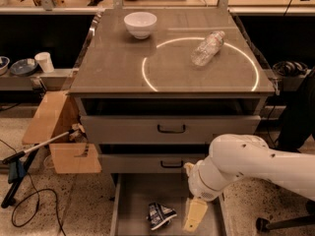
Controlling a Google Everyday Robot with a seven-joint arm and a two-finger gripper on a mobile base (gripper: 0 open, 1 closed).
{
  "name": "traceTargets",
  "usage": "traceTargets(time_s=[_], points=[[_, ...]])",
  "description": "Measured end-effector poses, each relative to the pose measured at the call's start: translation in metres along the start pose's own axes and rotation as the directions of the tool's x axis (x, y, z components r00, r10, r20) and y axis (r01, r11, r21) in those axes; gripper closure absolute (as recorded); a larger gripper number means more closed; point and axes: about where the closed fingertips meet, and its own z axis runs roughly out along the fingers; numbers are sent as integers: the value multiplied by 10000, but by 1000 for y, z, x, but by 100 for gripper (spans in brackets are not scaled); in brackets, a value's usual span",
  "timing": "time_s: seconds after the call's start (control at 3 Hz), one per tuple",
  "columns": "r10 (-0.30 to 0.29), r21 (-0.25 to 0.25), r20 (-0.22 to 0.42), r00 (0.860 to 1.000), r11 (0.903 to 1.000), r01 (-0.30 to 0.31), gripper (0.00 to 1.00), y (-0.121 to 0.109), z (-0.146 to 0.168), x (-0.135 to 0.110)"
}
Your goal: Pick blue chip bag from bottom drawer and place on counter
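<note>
Bottom drawer (132,208) — blue chip bag (160,214) just beside the jaws.

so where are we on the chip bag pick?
Done: the bottom drawer is open. In hand: the gripper hangs inside it, close beside the blue chip bag, which lies on the drawer floor, not lifted. Left: grasp the bag, lift it, set it on the counter.
</note>
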Motion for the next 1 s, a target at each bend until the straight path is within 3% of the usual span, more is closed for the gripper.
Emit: traceTargets(time_s=[0.33, 1.0], points=[[7, 102, 25, 10000, 9999, -7, 0, 0, 0, 2], [-125, 73, 563, 9983, 9999, 121, 0, -1, 44, -4]])
